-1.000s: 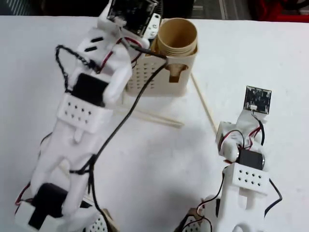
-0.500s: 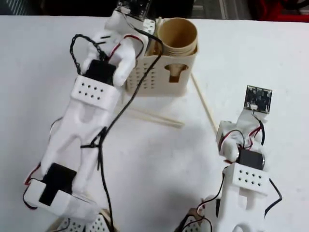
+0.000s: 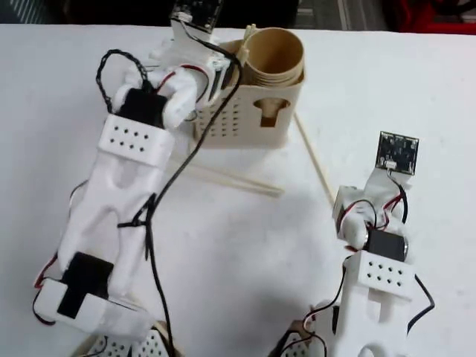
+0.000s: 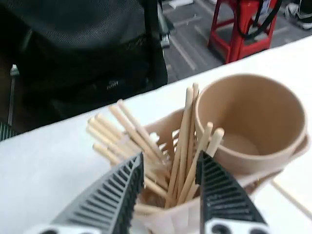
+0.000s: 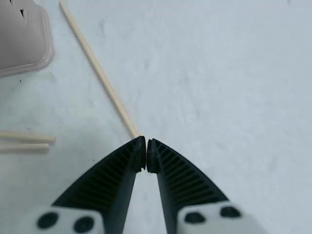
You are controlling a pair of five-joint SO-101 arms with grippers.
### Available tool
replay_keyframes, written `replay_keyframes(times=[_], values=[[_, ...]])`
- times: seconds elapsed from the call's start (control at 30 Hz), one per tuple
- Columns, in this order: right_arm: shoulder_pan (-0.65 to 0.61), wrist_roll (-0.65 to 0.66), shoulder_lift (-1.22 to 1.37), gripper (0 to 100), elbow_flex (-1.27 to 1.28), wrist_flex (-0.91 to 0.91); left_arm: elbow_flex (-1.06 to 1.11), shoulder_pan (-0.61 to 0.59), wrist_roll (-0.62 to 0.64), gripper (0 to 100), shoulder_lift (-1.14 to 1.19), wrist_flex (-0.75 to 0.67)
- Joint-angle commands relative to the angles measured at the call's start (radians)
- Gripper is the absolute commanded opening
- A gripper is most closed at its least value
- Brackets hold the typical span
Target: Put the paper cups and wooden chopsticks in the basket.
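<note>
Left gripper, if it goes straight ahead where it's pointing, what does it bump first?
Probably the wooden chopsticks standing in the basket. The open left gripper points right at that bundle, with the paper cup just beside it. Depth is hard to judge.

I see the cups (image 3: 273, 56) and sticks (image 4: 184, 136) in the basket (image 3: 245, 119), cups on its three o'clock side. On the table (image 3: 223, 260), one stick (image 3: 314, 160) lies at the basket's four o'clock, a pair (image 3: 230, 179) at six.
</note>
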Motion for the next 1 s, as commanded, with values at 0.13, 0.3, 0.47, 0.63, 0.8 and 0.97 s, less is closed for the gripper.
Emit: replay_keyframes(times=[0.13,0.3,0.47,0.63,0.8,0.97], values=[[0.013,-0.005,-0.01,2.0,-0.006,-0.012,-0.06,0.038,-0.192,18,-0.213,0.267],[0.013,-0.005,-0.01,2.0,-0.005,-0.012,-0.06,0.094,-0.324,18,-0.272,0.433],[0.013,-0.005,-0.01,2.0,-0.005,-0.012,-0.038,0.159,-0.482,18,-0.272,0.565],[0.013,-0.005,-0.01,2.0,-0.005,-0.012,0.112,0.217,-0.589,19,-0.271,0.563],[0.013,-0.005,-0.008,2.0,-0.005,-0.012,0.358,0.251,-0.598,19,-0.269,0.388],[0.013,-0.005,-0.008,2.0,-0.005,-0.012,0.574,0.242,-0.632,24,-0.266,0.14]])
